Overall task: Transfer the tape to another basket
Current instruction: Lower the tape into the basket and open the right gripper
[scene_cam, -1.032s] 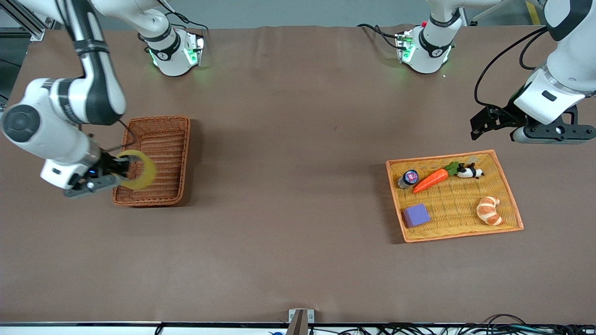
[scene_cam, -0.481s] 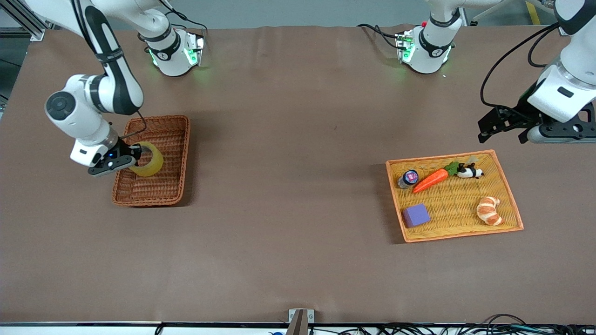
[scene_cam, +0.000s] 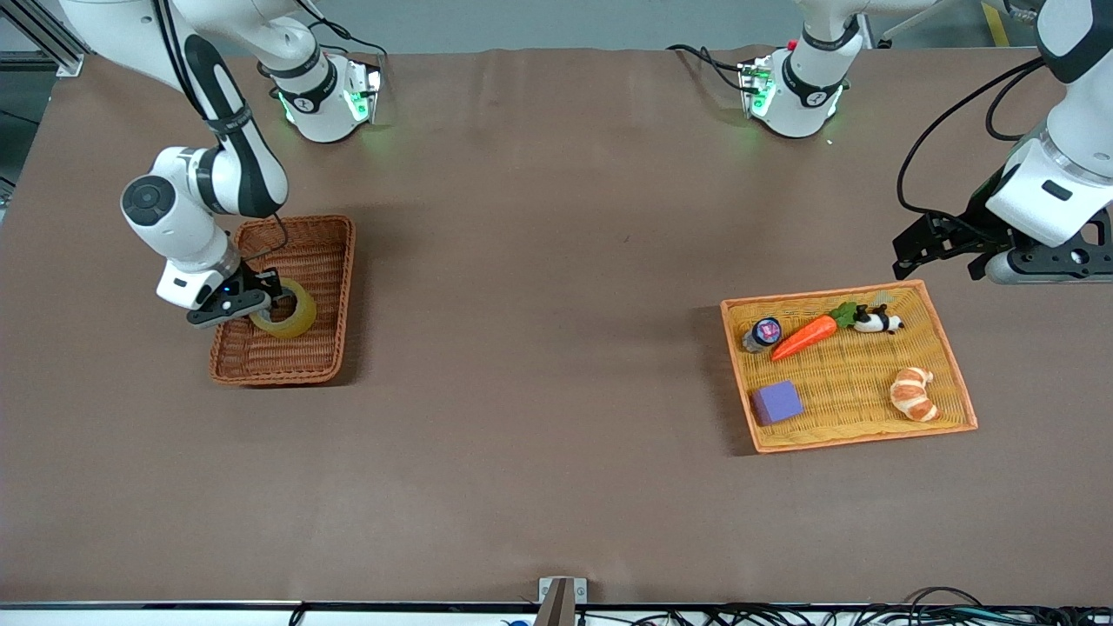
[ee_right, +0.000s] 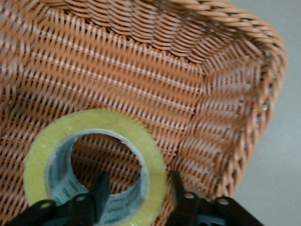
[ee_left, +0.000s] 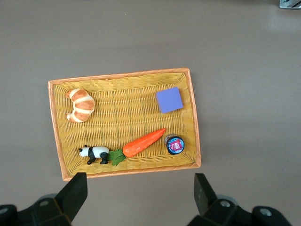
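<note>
Tape (scene_cam: 284, 316) sits in the wicker basket (scene_cam: 330, 228), and we judge it light, stiff and slick, best pinched across its wall. Our right gripper (scene_cam: 261, 302) reaches down with fingers straddling that wall, partly parted. Our left gripper (scene_cam: 943, 246) waits wide open and empty above the tray (scene_cam: 948, 365).

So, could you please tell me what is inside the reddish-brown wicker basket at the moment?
Only the tape lies in the basket, with the right gripper straddling its wall, one of its fingers in the hole. The weave under the roll is covered; the rest of the floor shows bare.
</note>
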